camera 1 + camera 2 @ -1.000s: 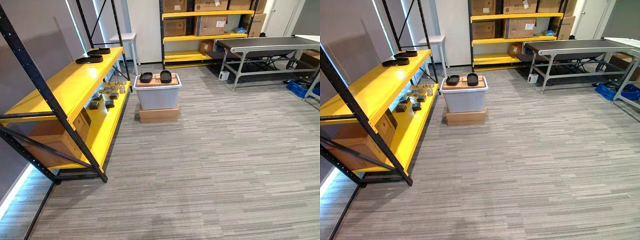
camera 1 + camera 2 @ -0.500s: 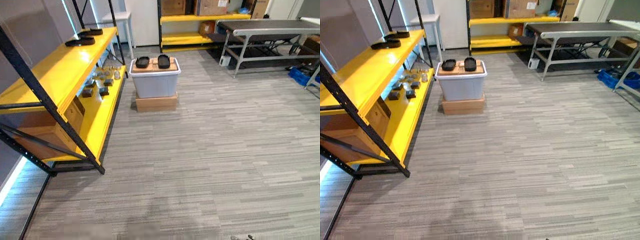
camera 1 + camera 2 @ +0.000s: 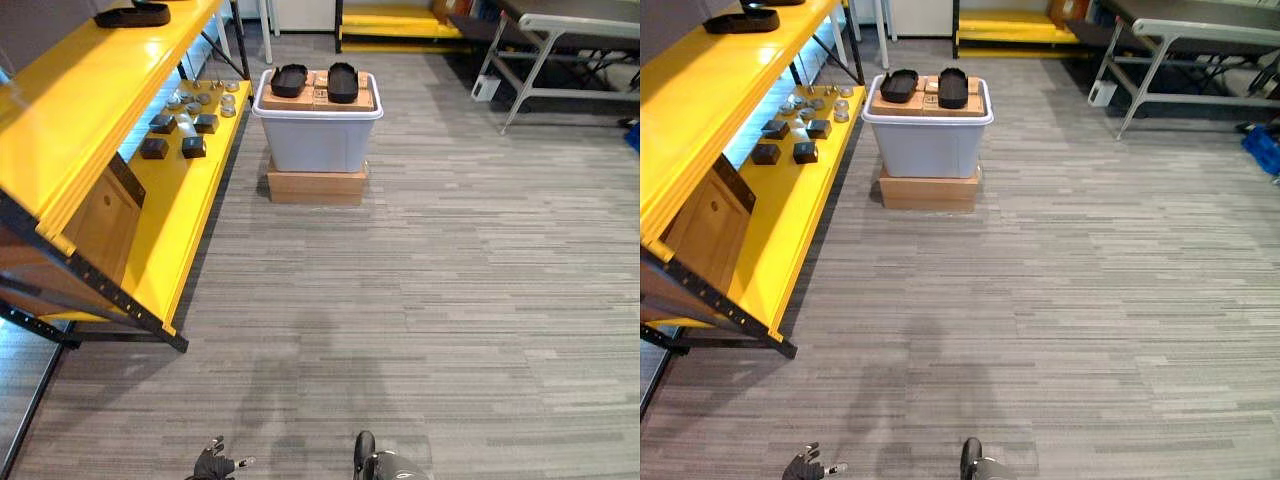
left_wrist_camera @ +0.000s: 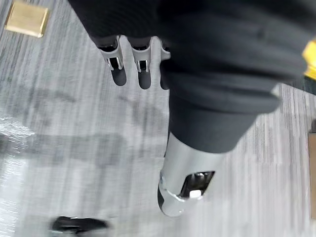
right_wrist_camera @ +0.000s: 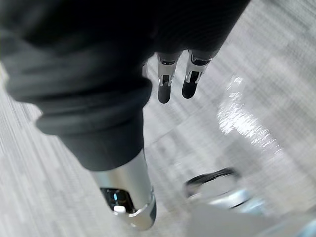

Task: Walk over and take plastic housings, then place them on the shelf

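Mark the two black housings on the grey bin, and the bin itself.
Left housing (image 3: 290,80): left eye view, middle of its top.
Right housing (image 3: 343,82): left eye view, middle of its top.
Bin (image 3: 317,145): left eye view, front wall.

"What's the floor like in front of you?"

"Grey carpet (image 3: 450,300) in fine stripes, right across the room."

"And the furniture?"

"On my left I see a yellow shelf (image 3: 80,100) on a black frame. Its lower board (image 3: 175,220) sits near the floor, with pale light behind it. A brown box (image 3: 105,215) stands on that board, under the upper one. Ahead, a grey bin (image 3: 316,145) rests on a flat cardboard box (image 3: 316,186). Past the bin is a second yellow shelf (image 3: 400,25). A grey metal-legged table (image 3: 575,22) is far right, with a blue crate (image 3: 1262,148) at the edge."
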Controlling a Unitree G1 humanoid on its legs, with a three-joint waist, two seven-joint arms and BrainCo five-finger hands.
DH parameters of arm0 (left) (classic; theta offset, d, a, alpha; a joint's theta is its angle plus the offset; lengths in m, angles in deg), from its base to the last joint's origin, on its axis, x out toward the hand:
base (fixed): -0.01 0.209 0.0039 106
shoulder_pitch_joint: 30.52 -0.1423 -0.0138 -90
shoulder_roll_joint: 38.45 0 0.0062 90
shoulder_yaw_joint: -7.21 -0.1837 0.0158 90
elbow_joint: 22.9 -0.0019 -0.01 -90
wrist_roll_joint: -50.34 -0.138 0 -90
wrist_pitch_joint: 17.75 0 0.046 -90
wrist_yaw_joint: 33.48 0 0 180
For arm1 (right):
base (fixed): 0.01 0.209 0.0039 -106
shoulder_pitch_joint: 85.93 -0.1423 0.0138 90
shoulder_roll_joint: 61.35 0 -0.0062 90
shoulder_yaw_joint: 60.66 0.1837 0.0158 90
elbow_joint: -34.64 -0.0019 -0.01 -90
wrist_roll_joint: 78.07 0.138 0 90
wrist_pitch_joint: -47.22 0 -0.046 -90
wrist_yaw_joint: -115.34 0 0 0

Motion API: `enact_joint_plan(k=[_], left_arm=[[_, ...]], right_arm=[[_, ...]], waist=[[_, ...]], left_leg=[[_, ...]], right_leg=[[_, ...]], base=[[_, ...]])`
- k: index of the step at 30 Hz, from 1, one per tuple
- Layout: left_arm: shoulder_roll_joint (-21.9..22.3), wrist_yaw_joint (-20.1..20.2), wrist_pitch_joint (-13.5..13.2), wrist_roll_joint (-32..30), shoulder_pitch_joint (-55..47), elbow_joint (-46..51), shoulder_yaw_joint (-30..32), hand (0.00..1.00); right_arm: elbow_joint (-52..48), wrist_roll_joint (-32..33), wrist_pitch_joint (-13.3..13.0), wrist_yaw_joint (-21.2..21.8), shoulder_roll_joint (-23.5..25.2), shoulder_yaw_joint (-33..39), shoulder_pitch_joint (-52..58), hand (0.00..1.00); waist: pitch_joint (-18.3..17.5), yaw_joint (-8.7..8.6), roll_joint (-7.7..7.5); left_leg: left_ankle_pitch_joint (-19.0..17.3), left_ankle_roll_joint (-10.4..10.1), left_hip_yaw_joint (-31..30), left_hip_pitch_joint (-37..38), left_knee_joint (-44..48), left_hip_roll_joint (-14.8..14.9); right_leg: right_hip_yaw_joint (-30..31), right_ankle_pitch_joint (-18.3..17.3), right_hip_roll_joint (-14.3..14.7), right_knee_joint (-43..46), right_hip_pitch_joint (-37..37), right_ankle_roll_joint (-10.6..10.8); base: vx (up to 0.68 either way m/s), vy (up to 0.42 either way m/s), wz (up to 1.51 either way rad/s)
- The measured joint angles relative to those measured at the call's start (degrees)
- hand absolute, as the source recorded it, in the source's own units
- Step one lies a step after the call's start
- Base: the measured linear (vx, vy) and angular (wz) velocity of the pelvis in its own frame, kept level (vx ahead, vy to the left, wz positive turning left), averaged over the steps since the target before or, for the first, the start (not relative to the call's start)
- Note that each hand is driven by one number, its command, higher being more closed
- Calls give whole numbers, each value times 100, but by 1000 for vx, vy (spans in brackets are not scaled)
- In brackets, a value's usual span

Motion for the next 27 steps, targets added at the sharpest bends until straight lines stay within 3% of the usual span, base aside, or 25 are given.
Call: enact_joint_plan(k=[1,2,3,4,6,8,9,10,12,13,14,15,16,17,18,19,21,22,23,24,25,26,27], left_arm=[[32,-12,7,-12,-102,20,145,0],[116,-29,26,-12,-282,92,321,0],[198,-31,32,-9,-434,171,402,0],[231,-30,30,-5,-526,189,404,0],[292,-22,73,60,-785,154,450,0],[406,-33,90,127,-1059,166,503,0],[521,-48,96,152,-1237,169,496,0],[560,-50,103,152,-1293,144,492,0],[531,-36,87,157,-1377,148,510,0],[426,-32,90,156,-1380,137,492,0],[308,-29,91,158,-1355,140,489,0],[287,-24,91,159,-1324,143,478,0],[227,-28,108,169,-1228,126,379,0],[220,-25,97,172,-1189,151,198,0],[225,-21,89,172,-1174,162,140,0],[207,-22,59,171,-1061,184,-6,0],[124,-16,44,175,-739,159,-200,0],[121,-28,43,184,-654,166,-264,0],[111,-32,32,183,-536,180,-389,0],[124,-35,30,184,-469,173,-399,0],[228,-40,26,182,-438,177,-377,0],[367,-40,6,181,-427,184,-285,0],[464,-36,-11,182,-441,202,-105,0]], right_arm=[[-112,5,-2,-15,55,0,45,0],[-219,21,-2,-43,124,-25,49,0],[-384,21,-9,-64,151,-70,36,0],[-432,21,-11,-70,139,-111,-7,0],[-316,17,-17,-55,114,-119,-425,0],[-360,7,-18,-79,145,-266,-425,0],[-350,-12,-20,-99,160,-361,-272,0],[-306,-15,-20,-102,183,-374,-203,0],[-182,-36,-19,-90,219,-479,-156,0],[-36,-54,-17,-75,258,-460,-175,0],[19,-65,-16,-56,300,-457,-155,0],[56,-66,-17,-47,298,-455,-159,0],[126,-66,-16,-41,277,-456,-199,0],[124,-66,-18,-41,256,-475,-138,0],[115,-66,-19,-32,257,-528,-104,0],[114,-66,-21,-5,258,-594,-87,0],[114,-80,-22,13,256,-613,-82,0],[114,-85,-22,7,234,-647,-66,0],[112,-85,-22,3,211,-688,2,0],[115,-85,-21,0,192,-680,36,0],[116,-87,-17,-1,156,-543,126,0],[108,-88,-17,-7,131,-352,208,0],[96,-88,-17,-6,197,-142,206,0]], waist=[[20,70,-45],[-13,207,-107],[-60,325,-135],[-81,415,-139],[-80,732,-223],[-109,855,-212],[-217,947,-228],[-338,960,-271],[-528,919,-407],[-538,888,-576],[-530,809,-768],[-493,753,-791],[-379,696,-775],[-360,632,-648],[-396,572,-624],[-405,536,-569],[-388,459,-562],[-384,410,-563],[-398,367,-616],[-380,336,-634],[-392,213,-580],[-401,204,-397],[-397,248,-369]], left_leg=[[-30,15,179,-311,671,74],[-174,236,474,-766,1008,91],[-321,454,706,-1220,927,81],[-405,525,842,-1509,685,60],[-495,606,1030,-2256,-1907,-252],[-153,699,1058,-2382,-3964,-315],[300,522,1105,-2383,-4266,-299],[701,605,1017,-2373,-4182,-408],[1153,1045,556,-2217,-4192,-836],[1150,1394,557,-1887,-4155,-1082],[807,1532,549,-1514,-4069,-1307],[628,1588,500,-1290,-4042,-1361],[393,1560,410,-663,-4127,-1438],[289,1500,296,-26,-4419,-1435],[278,1499,214,262,-4624,-1429],[264,1480,77,824,-5051,-1366],[43,1497,-140,1334,-5385,-1227],[-76,1471,-213,1442,-5420,-1191],[-236,1441,-287,1600,-5497,-1215],[-334,1451,-364,1699,-5526,-1242],[-519,1413,-592,1914,-5549,-1180],[-582,1365,-635,2024,-5516,-1034],[-568,1342,-628,1951,-5136,-1025]], right_leg=[[117,-1,75,-329,520,-2],[286,-4,97,-714,1075,-6],[459,-15,93,-989,1364,-21],[597,-47,62,-1143,1502,-44],[1030,-351,-225,-1457,1839,272],[1125,-586,-410,-1679,2362,470],[1149,-739,-543,-1680,2716,602],[1155,-741,-596,-1595,2766,603],[1111,-747,-889,-688,2564,653],[1149,-574,-1115,546,2243,935],[1324,198,-1339,1974,1780,1443],[1438,660,-1379,2729,1524,1607],[1280,665,-1601,4053,1043,1536],[766,421,-1863,4612,745,1308],[524,289,-1945,4642,575,1216],[211,-68,-1911,4377,207,983],[176,-349,-1429,2708,-386,1078],[167,-275,-1219,1595,-543,1097],[123,182,-1046,20,-658,1171],[159,618,-1013,-405,-740,1115],[281,1261,-968,-346,-741,904],[301,1074,-827,-96,-733,594],[377,686,-810,333,-812,546]], base=[[888,-235,-40],[710,-148,-50],[688,-98,-61],[516,8,-91],[623,80,-105],[755,210,-62],[880,304,-45],[928,369,-20],[757,322,8],[860,327,24],[844,297,28],[776,228,44],[716,180,39],[681,157,44],[642,111,48],[606,46,56],[634,-36,57],[655,-191,48],[562,-216,42],[592,-254,67],[536,-243,53],[672,-273,30],[659,-256,-17]])
